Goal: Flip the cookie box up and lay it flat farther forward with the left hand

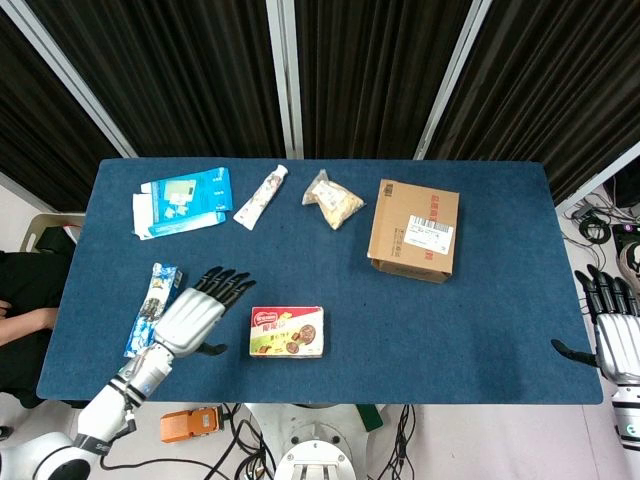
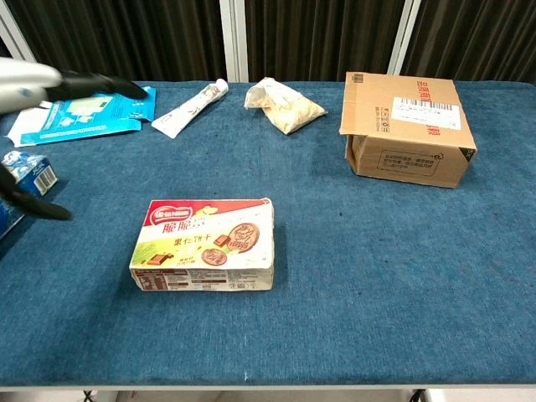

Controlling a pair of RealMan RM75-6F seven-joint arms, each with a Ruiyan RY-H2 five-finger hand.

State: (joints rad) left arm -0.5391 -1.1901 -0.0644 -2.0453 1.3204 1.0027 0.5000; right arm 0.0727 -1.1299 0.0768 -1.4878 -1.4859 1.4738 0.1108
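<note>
Approach step: left robot hand (image 1: 196, 312) spread, empty, just left of cookie box (image 1: 287, 331) lying flat on surface (image 1: 480, 330). Next: get fingers under left edge, tip box upright.

In the chest view the left hand (image 2: 38, 88) is cut by the left edge, only blurred fingertips and thumb showing. The blue packet (image 2: 21, 188) there is also cropped. In the head view the right hand (image 1: 612, 335) runs off the right edge, and the left hand partly covers the blue packet.

Overhead head view, low chest view
</note>
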